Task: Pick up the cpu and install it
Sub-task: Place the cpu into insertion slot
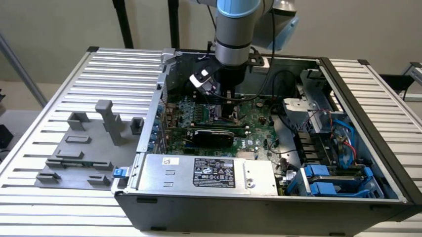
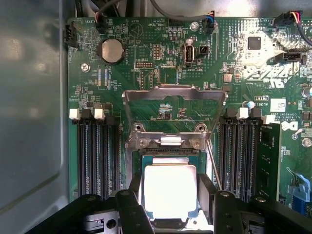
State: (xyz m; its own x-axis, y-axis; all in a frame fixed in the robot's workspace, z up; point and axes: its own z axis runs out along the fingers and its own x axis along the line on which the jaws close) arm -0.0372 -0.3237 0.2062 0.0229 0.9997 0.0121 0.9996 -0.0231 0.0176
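1. Wrist view: the black jaws sit one on each side of the cpu (image 2: pixel 170 191), tight against its two opposite edges, so they read as clamped on it.
2. The cpu is flat, silvery top up, right over the socket (image 2: pixel 165 155). Whether it is fully seated cannot be told.
3. Just beyond it, the metal load frame (image 2: pixel 173 92) stands hinged open and upright.
4. Black memory slots (image 2: pixel 97 151) flank the socket on both sides. One memory stick (image 2: pixel 270 156) is fitted in the outer bank.
5. Farther up the green motherboard (image 2: pixel 146 44) is a round coin cell (image 2: pixel 111 50).
6. Exterior view, nearest: the silver power supply (image 1: pixel 207 173) lies along the front of the open computer case (image 1: pixel 356 113).
7. Blue drive cages (image 1: pixel 329 180) sit at the exterior view's right front corner of the case.
8. Grey fixture blocks (image 1: pixel 108 121) stand on the slatted counter (image 1: pixel 118 64), on the exterior view's left, outside the case.
9. The arm (image 1: pixel 232 29) comes straight down into the case over the board's middle.
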